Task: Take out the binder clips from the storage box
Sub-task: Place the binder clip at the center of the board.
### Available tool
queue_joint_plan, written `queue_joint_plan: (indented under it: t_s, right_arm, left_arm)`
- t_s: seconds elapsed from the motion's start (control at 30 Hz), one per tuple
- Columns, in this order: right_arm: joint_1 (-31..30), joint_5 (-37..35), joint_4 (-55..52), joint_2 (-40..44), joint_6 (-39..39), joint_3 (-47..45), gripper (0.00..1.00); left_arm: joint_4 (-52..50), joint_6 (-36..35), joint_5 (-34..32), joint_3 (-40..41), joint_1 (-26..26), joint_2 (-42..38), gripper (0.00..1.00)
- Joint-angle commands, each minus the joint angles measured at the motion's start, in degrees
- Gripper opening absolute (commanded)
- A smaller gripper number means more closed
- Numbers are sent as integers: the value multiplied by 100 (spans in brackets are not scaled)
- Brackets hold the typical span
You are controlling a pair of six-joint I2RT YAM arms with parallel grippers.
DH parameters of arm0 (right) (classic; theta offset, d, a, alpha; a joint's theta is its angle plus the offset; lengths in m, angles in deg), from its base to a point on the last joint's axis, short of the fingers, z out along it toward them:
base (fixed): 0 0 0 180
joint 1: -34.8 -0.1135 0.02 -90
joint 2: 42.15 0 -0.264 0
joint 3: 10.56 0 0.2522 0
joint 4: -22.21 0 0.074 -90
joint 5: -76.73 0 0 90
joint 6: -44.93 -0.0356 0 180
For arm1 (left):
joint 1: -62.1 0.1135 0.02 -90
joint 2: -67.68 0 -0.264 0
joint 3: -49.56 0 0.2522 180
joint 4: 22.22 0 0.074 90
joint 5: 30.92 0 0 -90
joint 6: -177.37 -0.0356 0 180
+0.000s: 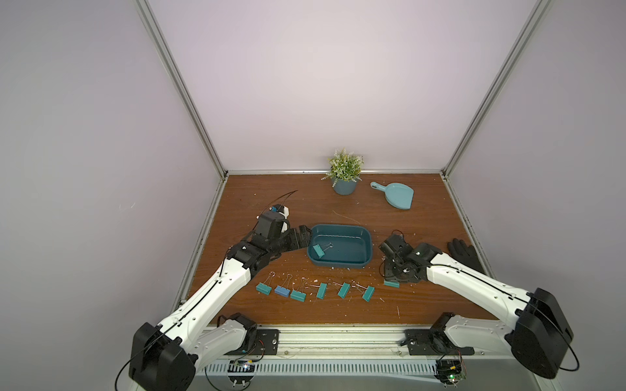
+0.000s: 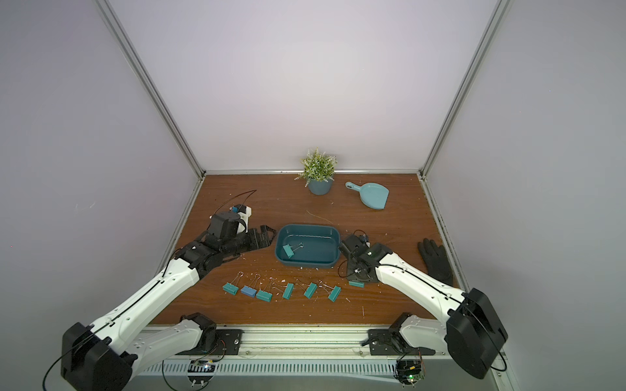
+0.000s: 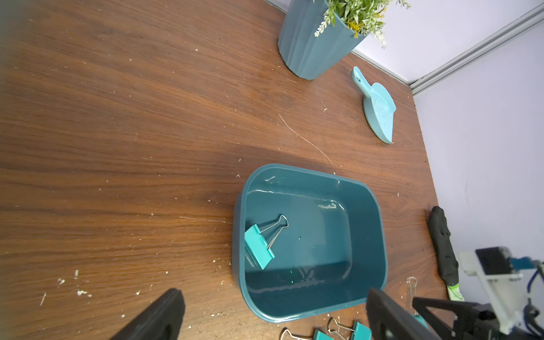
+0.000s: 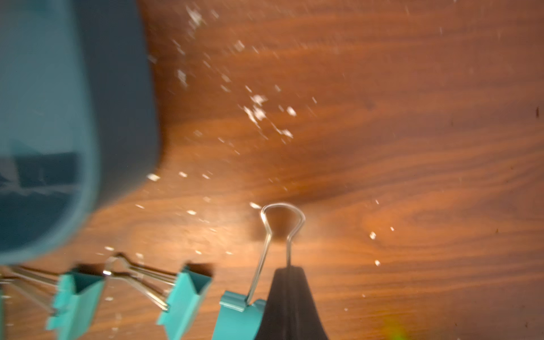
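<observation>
Poised w/ L hand [image 1: 304,237] released by box [image 1: 338,225] to pinch prob. light, stiff clip [image 1: 318,251] by wire loop; R hand [image 4: 287,269] grasping another clip [image 4: 238,315].

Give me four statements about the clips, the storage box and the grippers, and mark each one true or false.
1. One teal binder clip lies inside the storage box. True.
2. The blue clip lies in the box. False: it lies on the table, in the row in front of the box.
3. The left gripper is shut. False: it is open, beside the box's end.
4. The right gripper pinches the wire handle of a teal clip outside the box. True.
</observation>
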Motion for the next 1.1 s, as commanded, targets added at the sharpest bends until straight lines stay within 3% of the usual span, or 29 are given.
queue_joint_plan:
  t_s: [0.0,0.5,0.53,0.57,0.67,0.83,1.07]
  right_arm:
    - [13,153,234,254,-324,-325,0]
    - [-12,810,1435,-512,-31,-911,0]
    - [-22,809,1387,-546,-11,-859,12]
    - [-32,758,1274,-558,-1,-770,26]
    - [-76,512,874,-491,82,-347,34]
    - [-135,304,638,-580,291,603,36]
    - [-483,318,747,-1789,709,2317,36]
  left_arm:
    - [132,-5,97,-19,-103,59,100]
    - [80,95,9,-22,-178,44,100]
    - [79,92,-14,-21,-182,53,100]
    - [82,92,-34,-28,-180,68,100]
    - [70,84,-95,-35,-178,149,100]
    - [49,150,-299,-28,-182,389,100]
    - [-344,350,-1087,-48,-127,571,100]
